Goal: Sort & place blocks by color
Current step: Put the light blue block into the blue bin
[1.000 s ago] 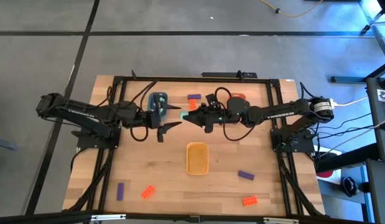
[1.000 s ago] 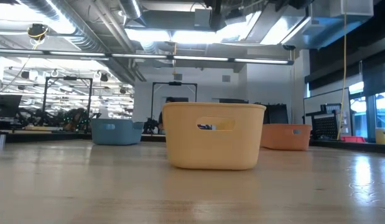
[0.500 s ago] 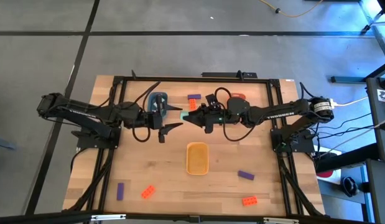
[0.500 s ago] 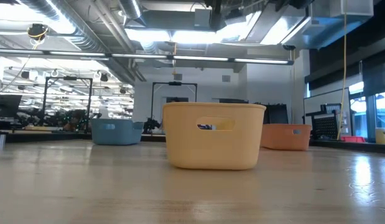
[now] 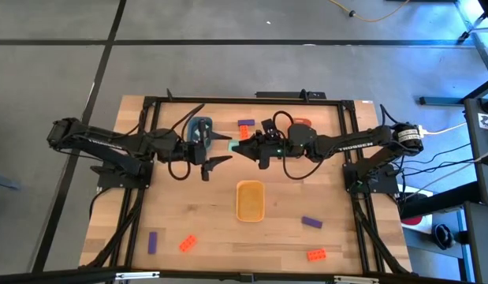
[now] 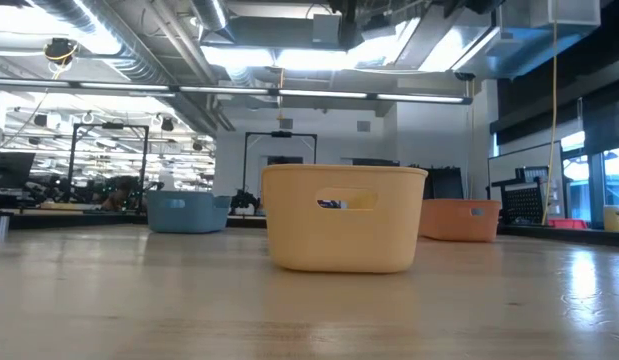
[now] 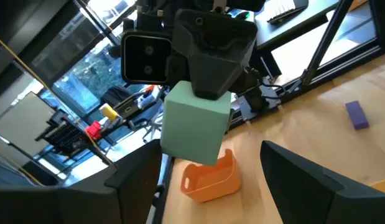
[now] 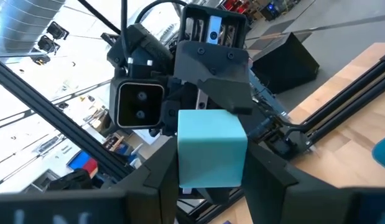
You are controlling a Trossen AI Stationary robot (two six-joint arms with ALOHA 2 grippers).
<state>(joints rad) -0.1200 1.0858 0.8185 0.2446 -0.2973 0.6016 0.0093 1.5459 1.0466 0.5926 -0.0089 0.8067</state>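
Two dark arms are meeting nose to nose above the far half of the wooden table [image 5: 188,213], passing a mint-green block [image 5: 233,146] between them. The right gripper [image 5: 242,148] is clenching the block between its fingertips; seen from the left wrist, the block [image 7: 196,124] is hanging from the tip of that opposing gripper [image 7: 211,68], and from the right wrist it [image 8: 211,148] is sitting squarely between the right arm's own dark fingers [image 8: 270,177]. The left gripper [image 5: 217,149] is standing released, its fingers [image 7: 316,180] spread wide on either side of the block without touching it.

Just behind the left gripper, the blue tray [image 5: 200,130] is resting on the table. Beyond the right gripper's wrist, an orange tray [image 5: 302,124] is peeking out from under the arm; the left wrist camera is showing it [image 7: 209,178] below the held block. A purple block [image 5: 245,123] and an orange-red block [image 5: 244,133] are lying just behind the meeting point. The yellow tray [image 5: 250,200] is sitting nearer the front edge, below both grippers.

Well apart from either gripper, along the front of the table, are lying a second purple block [image 5: 152,241], another orange-red block [image 5: 188,243], a third purple block [image 5: 311,222] and a third orange-red block [image 5: 315,254].

At table height, the yellow tray [image 6: 343,218] is filling the centre, flanked farther back by the blue tray [image 6: 187,211] and orange tray [image 6: 459,220].
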